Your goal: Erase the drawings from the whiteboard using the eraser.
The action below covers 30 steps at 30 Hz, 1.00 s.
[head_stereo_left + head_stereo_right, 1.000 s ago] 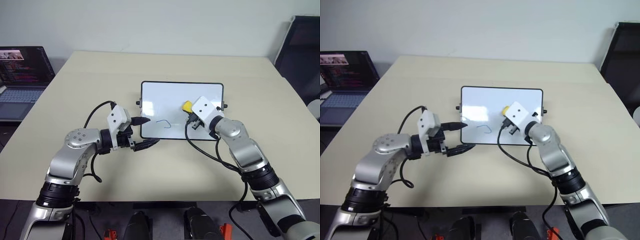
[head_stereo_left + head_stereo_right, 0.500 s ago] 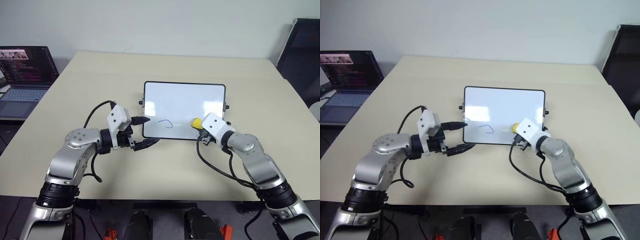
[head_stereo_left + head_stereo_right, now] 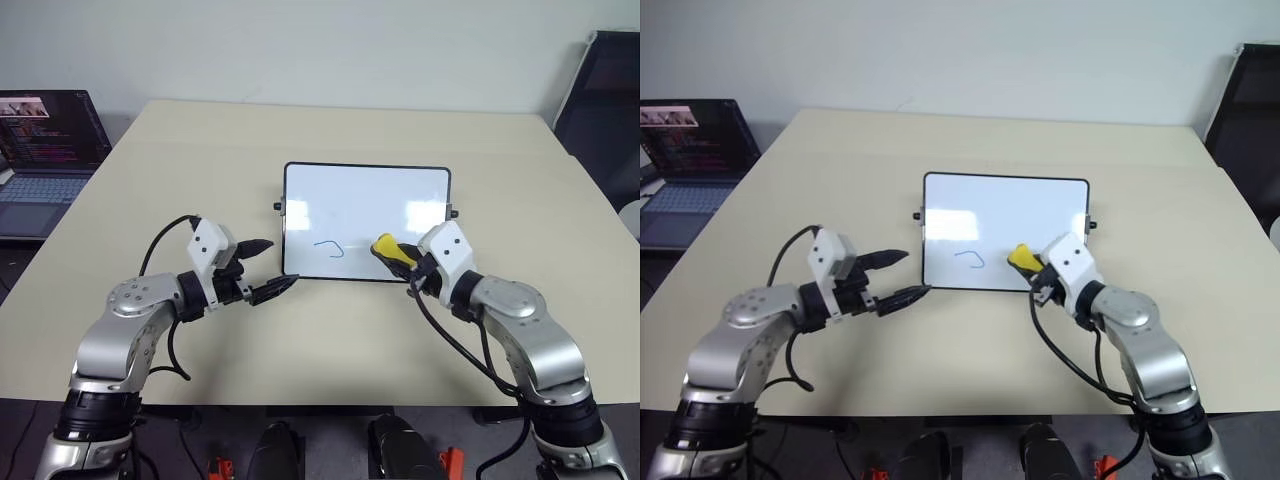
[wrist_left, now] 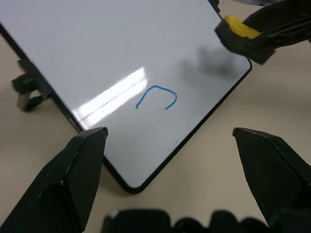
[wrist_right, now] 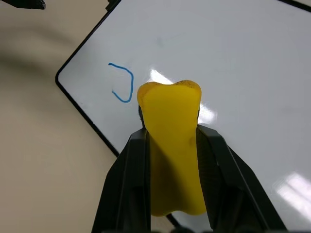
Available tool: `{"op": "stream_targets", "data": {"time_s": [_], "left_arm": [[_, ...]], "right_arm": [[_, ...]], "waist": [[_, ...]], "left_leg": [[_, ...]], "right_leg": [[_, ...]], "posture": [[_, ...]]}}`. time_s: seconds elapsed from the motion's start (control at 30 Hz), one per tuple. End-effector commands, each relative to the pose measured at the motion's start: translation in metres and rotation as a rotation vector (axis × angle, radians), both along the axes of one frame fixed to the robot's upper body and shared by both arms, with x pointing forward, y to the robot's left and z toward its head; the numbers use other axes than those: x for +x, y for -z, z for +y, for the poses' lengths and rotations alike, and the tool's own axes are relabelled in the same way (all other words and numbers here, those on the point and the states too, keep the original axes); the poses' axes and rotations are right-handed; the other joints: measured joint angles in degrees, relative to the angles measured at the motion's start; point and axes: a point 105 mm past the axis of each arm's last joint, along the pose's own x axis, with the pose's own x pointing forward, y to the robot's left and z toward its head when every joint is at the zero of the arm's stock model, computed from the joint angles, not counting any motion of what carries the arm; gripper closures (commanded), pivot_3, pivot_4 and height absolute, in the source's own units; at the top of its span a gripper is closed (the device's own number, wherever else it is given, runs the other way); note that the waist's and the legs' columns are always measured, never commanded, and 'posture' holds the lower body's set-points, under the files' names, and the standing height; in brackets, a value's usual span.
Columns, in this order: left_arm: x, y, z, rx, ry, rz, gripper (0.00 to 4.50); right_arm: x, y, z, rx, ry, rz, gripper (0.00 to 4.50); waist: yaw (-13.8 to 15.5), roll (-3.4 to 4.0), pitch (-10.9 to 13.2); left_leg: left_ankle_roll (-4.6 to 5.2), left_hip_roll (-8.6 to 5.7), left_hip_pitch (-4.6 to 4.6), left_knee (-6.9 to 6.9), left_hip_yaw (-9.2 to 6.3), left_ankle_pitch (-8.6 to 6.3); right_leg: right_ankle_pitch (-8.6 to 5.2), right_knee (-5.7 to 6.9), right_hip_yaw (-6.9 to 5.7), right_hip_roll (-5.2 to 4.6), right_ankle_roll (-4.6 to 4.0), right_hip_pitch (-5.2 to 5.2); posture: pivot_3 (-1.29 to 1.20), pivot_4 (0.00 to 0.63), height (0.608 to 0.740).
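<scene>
Nearest, the left gripper [image 3: 262,268] hovers wide open over the table [image 3: 180,160] beside the whiteboard [image 3: 365,200], while the right gripper [image 3: 400,262] pinches the yellow eraser [image 3: 385,246] at the board's near edge, close to a blue curved stroke [image 3: 330,246].

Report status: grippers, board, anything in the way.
Right gripper shut on eraser, over whiteboard near edge. Left gripper open, off board. One blue stroke left. Path clear.
</scene>
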Motion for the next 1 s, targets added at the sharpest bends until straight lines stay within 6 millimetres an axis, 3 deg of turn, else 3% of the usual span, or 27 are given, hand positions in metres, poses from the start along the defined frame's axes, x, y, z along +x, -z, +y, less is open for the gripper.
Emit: {"op": "stream_targets", "data": {"time_s": [0.03,0.23,0.5,0.7,1.0], "left_arm": [[-0.005,-0.015,0.005,-0.014,-0.034,-0.074,0.0],[-0.019,-0.002,0.026,-0.017,-0.15,-0.055,0.0],[-0.021,0.001,0.022,0.007,-0.149,-0.058,0.0],[-0.018,0.002,0.026,0.035,-0.147,-0.06,0.0],[-0.014,0.005,0.014,0.068,-0.079,-0.056,0.0]], "right_arm": [[-0.013,-0.011,0.003,0.039,-0.053,-0.015,3.52],[-0.023,0.0,0.001,0.016,-0.073,0.019,3.52],[-0.016,0.001,0.017,-0.04,-0.108,-0.028,3.52],[0.005,-0.004,0.039,-0.167,-0.134,-0.148,3.52],[0.051,-0.022,0.073,-0.35,-0.16,-0.34,3.52]], "waist": [[-0.02,0.0,0.0],[-0.07,0.0,0.0],[-0.04,-0.01,0.0],[-0.07,-0.01,0.0],[-0.13,0.0,0.01]], "left_leg": [[0.0,0.0,0.01,0.01,0.0,0.0],[0.0,-0.01,0.04,0.04,0.04,0.0],[-0.01,-0.03,0.03,0.06,0.05,0.0],[-0.01,-0.02,0.03,0.05,0.07,0.0],[0.0,-0.02,0.02,0.03,0.08,0.0]], "right_leg": [[-0.02,0.01,0.01,0.0,-0.05,0.01],[-0.02,0.01,0.05,-0.03,-0.07,0.0],[-0.01,-0.02,0.03,-0.06,-0.09,-0.02],[-0.01,-0.02,0.03,-0.06,-0.09,-0.06],[0.01,-0.01,0.01,-0.05,-0.08,-0.05]], "posture": [[0.0,0.15,0.74],[0.0,0.15,0.74],[0.0,0.15,0.74],[0.0,0.15,0.74],[0.0,0.15,0.74]]}}
